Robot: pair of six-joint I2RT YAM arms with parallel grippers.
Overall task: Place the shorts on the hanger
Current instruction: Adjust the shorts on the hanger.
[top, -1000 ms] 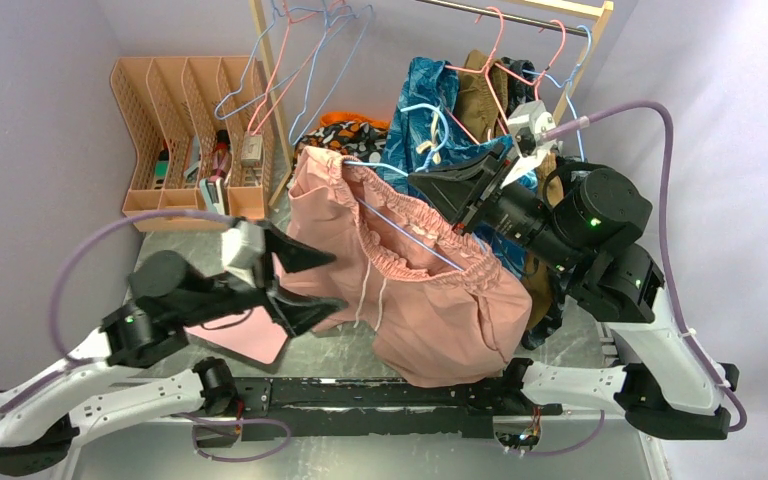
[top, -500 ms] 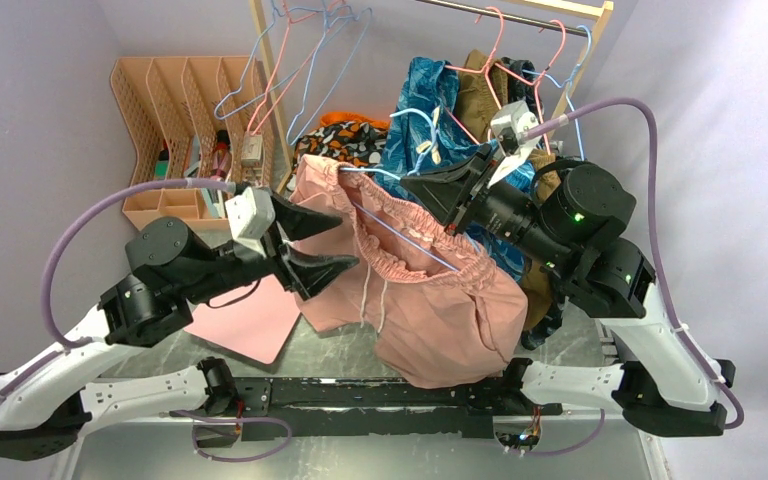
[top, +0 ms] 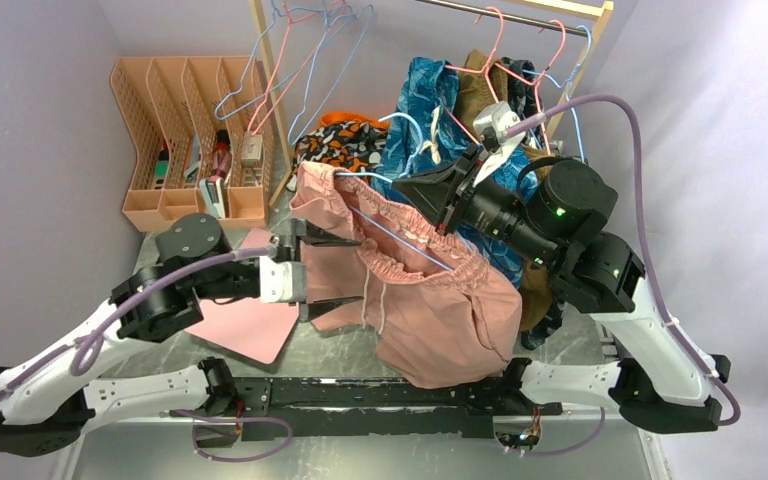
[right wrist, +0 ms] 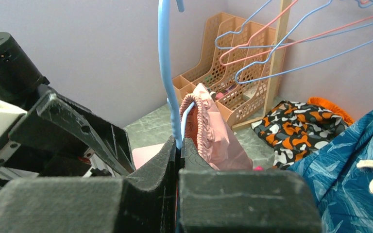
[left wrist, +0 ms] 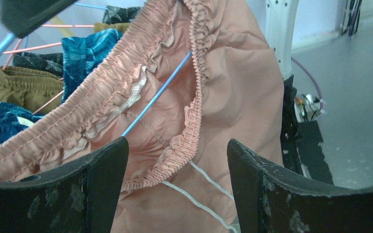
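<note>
Lilac walls [top: 40, 150] close in a grey table [top: 345, 350], with a wooden clothes rack [top: 270, 90] and a peach file holder [top: 175, 110] at the back. Above the table the right gripper [right wrist: 178, 150] has its jaws pressed tight together on the light-blue hanger [top: 400, 237], pinching the wire just below the hook and holding it in the air. The pink shorts [top: 430, 300] hang from it. The blue wire runs through the gathered waistband, the legs sag toward the table's near edge, and the white drawstring dangles in front. The left gripper [top: 345, 272] is spread wide and holds nothing. Its two fingers straddle the near rim of the waistband, and whether either one touches the cloth I cannot tell. This looks like the seating step, with the shorts threaded on but bunched and lopsided. Next, the left jaws should probably close on the elastic band alone, clear of wire and drawstring. They could then draw it along the hanger while the right arm holds level.
</note>
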